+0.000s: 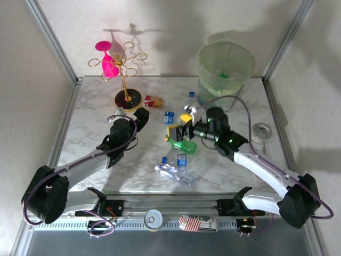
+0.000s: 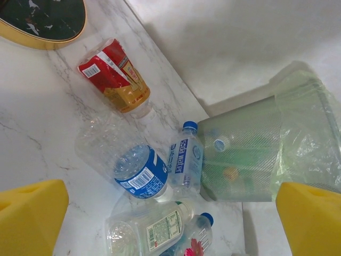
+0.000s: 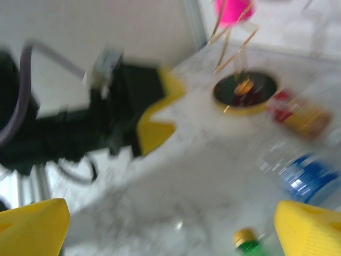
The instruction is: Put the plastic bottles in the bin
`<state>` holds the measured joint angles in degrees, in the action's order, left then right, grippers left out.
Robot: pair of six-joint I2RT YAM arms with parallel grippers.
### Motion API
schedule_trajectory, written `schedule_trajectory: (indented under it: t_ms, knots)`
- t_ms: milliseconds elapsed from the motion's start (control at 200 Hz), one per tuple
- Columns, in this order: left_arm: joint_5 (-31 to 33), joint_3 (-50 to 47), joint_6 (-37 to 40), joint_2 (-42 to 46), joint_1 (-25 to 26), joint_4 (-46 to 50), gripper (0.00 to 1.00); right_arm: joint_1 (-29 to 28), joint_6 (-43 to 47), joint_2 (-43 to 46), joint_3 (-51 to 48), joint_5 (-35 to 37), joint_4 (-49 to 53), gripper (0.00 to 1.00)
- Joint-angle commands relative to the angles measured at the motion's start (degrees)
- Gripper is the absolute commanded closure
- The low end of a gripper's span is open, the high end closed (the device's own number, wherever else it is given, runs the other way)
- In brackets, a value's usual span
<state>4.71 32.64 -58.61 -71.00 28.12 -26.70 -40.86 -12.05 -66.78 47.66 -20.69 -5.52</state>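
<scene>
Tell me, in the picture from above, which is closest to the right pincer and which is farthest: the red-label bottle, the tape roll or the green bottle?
From the right pincer:
1. Green bottle, just below it in the picture.
2. Red-label bottle, up-left, beside the gold stand.
3. Tape roll, far off on the right side.

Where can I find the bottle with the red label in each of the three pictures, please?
Top external: the red-label bottle lies on the table, just right of the stand's round black base.
Left wrist: it lies upper left of centre, below and right of the black base.
Right wrist: blurred, near the right edge, right of the black base.
Shared landmark: the gold-rimmed black base.
</scene>
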Motion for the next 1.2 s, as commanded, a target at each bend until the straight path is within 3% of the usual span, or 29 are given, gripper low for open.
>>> schedule_trajectory:
  t_ms: [0, 170, 381, 791, 1192]
  knots:
    - [2.31, 1.63, -1.08, 0.87, 0.53, 0.51, 0.0, -6.53, -4.81, -0.27, -4.93, 1.38, -6.96, 0.01]
    - [3.5, 1.82, -1.24, 1.26, 0.53, 1.2, 0.0, -15.47, -5.93, -2.16, -6.54, 5.27, -1.7, 0.01]
    - [3.99, 0.98, -1.58, 0.85, 0.53, 0.84, 0.0, -23.72, -3.87, -5.42, -2.66, 12.92, 16.6, 0.03]
    - [3.33, 2.07, -1.59, -0.89, 0.53, 0.24, 0.0, -29.23, 1.08, -14.4, 6.38, 27.32, 35.61, 0.07]
    - [3.64, 1.83, -1.24, -0.73, 0.52, 0.59, 0.0, -31.27, 2.55, -21.64, 7.06, 32.86, 38.75, 0.12]
